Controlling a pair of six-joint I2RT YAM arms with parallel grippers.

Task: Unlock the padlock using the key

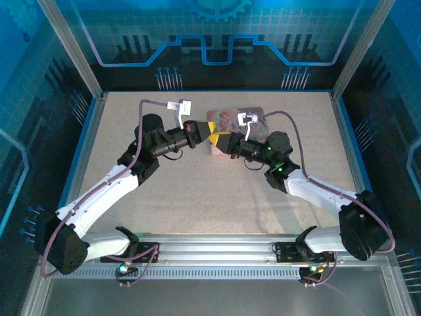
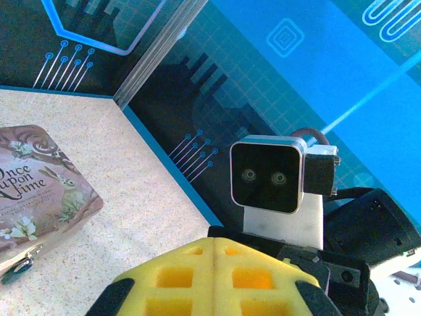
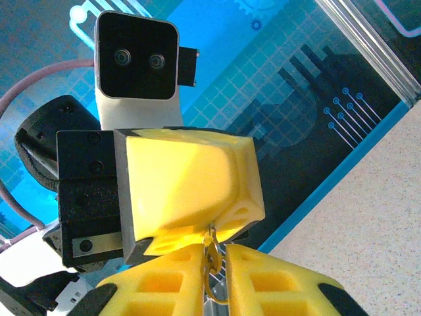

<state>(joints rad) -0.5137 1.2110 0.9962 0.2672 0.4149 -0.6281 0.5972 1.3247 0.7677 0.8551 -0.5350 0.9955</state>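
Above the table my two grippers meet tip to tip. My left gripper [image 1: 210,133] [image 2: 214,241] is shut, its yellow fingers pinching the top of the key [image 3: 212,245], a thin metal sliver with a small ring. My right gripper [image 1: 219,139] [image 3: 214,258] points at it from the opposite side. Its fingers stand a narrow slit apart, not yet closed on the key's lower part and ring between them. The padlock [image 2: 21,266], tiny and dark bluish with a silvery shackle, lies on the table against the near edge of the pink tin [image 2: 39,184], apart from both grippers.
The pink illustrated tin [image 1: 230,118] lies at the back middle of the speckled table [image 1: 197,191], just beyond the grippers. Blue panelled walls [image 1: 210,46] and metal posts enclose the table on three sides. A rail runs along the near edge [image 1: 210,247].
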